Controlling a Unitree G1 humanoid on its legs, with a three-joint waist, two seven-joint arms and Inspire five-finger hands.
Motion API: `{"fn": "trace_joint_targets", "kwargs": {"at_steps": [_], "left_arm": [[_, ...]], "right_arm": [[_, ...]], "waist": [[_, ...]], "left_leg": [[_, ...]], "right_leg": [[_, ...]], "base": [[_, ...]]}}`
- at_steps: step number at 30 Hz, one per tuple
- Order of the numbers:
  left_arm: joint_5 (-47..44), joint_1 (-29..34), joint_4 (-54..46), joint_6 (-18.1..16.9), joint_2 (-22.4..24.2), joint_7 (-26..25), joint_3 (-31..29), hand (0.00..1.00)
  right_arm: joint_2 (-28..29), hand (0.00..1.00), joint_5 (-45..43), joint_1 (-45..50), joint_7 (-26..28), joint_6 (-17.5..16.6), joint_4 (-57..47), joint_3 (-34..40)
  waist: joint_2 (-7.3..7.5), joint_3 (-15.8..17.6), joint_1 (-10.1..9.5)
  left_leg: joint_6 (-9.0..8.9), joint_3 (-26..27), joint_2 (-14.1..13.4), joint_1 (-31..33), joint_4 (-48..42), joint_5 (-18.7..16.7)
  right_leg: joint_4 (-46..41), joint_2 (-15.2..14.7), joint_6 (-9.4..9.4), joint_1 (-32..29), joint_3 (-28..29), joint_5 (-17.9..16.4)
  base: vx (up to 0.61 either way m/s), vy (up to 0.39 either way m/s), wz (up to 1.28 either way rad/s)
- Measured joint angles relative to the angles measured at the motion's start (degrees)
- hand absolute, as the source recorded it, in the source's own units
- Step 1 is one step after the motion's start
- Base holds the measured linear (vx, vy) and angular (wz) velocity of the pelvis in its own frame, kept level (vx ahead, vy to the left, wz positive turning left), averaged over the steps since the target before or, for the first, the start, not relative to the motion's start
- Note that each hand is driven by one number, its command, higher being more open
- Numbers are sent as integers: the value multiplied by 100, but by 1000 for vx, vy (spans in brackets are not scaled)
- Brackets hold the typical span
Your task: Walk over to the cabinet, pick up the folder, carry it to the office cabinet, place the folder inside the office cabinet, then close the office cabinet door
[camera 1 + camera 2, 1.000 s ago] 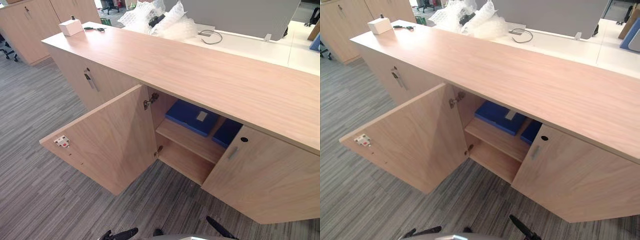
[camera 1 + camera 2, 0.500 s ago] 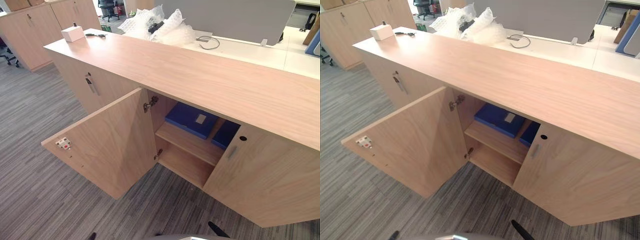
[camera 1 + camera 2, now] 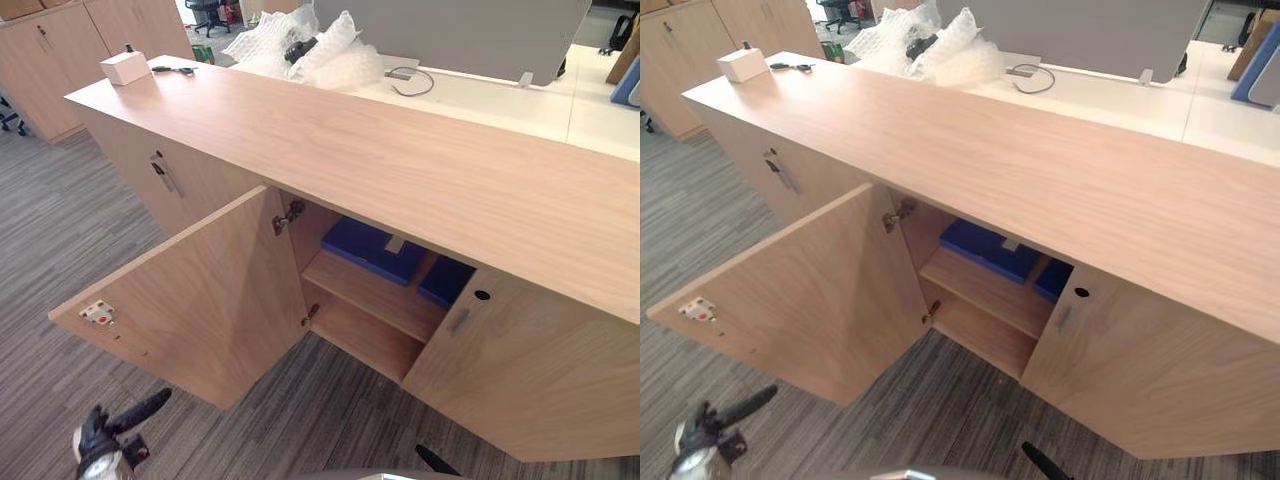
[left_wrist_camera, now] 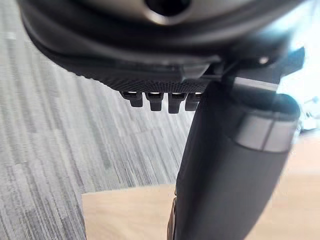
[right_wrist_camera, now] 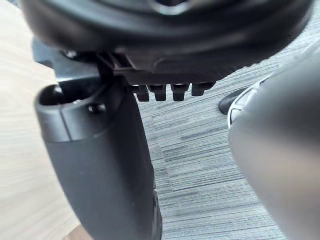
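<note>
Left robot hand [image 3: 105, 445] has risen into view, released — right robot hand [image 5: 100, 170] still low. Flat blue folder [image 3: 372, 248] lies on the pale wooden cabinet's [image 3: 400, 150] upper shelf [image 3: 370, 292] — likely light, stiff, slick; pinch its front edge.

Left hand [image 3: 103, 443] is raised and right hand [image 5: 100, 170] hangs low, fingers straight.

Matt light-wood cabinet [image 3: 400, 170], grey ribbed carpet [image 3: 60, 240], glossy bubble wrap [image 3: 300, 45]
</note>
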State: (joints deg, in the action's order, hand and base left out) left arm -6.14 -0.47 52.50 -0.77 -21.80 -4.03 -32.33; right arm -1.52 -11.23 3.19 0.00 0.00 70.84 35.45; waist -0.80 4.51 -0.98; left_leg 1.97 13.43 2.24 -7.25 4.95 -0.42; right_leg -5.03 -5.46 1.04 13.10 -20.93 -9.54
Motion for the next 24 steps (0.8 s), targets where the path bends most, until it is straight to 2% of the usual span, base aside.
{"fn": "trace_joint_targets", "kwargs": {"at_steps": [4,5,7,8,9,10,11,12,14,19,22,24], "left_arm": [[340,-350,-119,37,-320,51,443,100],[412,-363,-100,83,-424,46,465,100],[566,-382,-101,123,-619,46,724,100],[599,-402,-101,148,-690,48,867,100],[678,-425,-101,192,-761,47,959,100],[680,-436,-101,214,-803,43,975,100],[698,-454,-101,263,-954,26,1082,100],[805,-478,-109,266,-1022,34,1225,100],[975,-472,-129,269,-1050,44,1356,100],[1250,-472,-130,302,-1082,56,1402,100],[1274,-449,-208,326,-1106,52,1452,100],[1307,-89,-813,388,-1088,23,1531,100]], "right_arm": [[15,100,1,3,64,1,-52,-78],[14,100,-2,13,77,3,-64,-70],[2,100,-1,80,95,7,-131,-73],[-33,100,-4,103,104,6,-152,-74],[-111,100,0,125,128,-1,-216,-128],[-112,100,0,138,130,2,-257,-204],[-95,100,0,193,138,-12,-268,-335],[-87,100,-1,312,154,-6,-238,-356],[-134,100,-1,364,161,-8,-242,-403],[-211,100,-1,388,190,-9,-254,-413],[-208,100,-2,401,191,-10,-259,-440],[-210,100,-2,443,194,-13,-273,-573]], "waist": [[10,-18,-3],[5,-22,-10],[-2,-22,-44],[-77,1,-55],[-222,1,-63],[-217,-5,-67],[-82,-63,-109],[-15,-162,-110],[-50,-187,-218],[-167,-219,-231],[-162,-224,-255],[-115,-253,-300]], "left_leg": [[-38,1,-111,-24,-16,-24],[-103,5,-171,-32,-35,-67],[-108,-8,-240,-15,-97,-71],[-109,-29,-334,-11,-149,-72],[-111,-109,-562,0,-207,-72],[-113,-132,-586,1,-225,-73],[-253,-150,-532,23,-279,-157],[-418,-249,-547,43,-333,-289],[-439,-253,-607,76,-424,-301],[-474,-240,-636,110,-435,-295],[-474,-181,-630,111,-447,-295],[-469,-122,-595,157,-455,-293]], "right_leg": [[-38,99,-28,-3,124,53],[-80,137,-30,-16,143,57],[-259,171,-36,-88,190,63],[-546,207,-35,-207,232,64],[-550,304,-34,-411,221,-292],[-223,312,-11,-429,200,-298],[255,197,-11,-582,201,369],[231,160,129,-566,232,235],[255,224,119,-551,248,242],[363,298,16,-541,280,332],[436,298,3,-535,344,423],[471,257,41,-597,405,494]], "base": [[35,-90,-4],[38,-85,-3],[43,-88,2],[36,-95,7],[15,-98,7],[-44,-96,12],[-63,-86,29],[-23,-138,26],[1,-150,9],[-41,-24,-4],[-45,45,-12],[-52,74,-14]]}}
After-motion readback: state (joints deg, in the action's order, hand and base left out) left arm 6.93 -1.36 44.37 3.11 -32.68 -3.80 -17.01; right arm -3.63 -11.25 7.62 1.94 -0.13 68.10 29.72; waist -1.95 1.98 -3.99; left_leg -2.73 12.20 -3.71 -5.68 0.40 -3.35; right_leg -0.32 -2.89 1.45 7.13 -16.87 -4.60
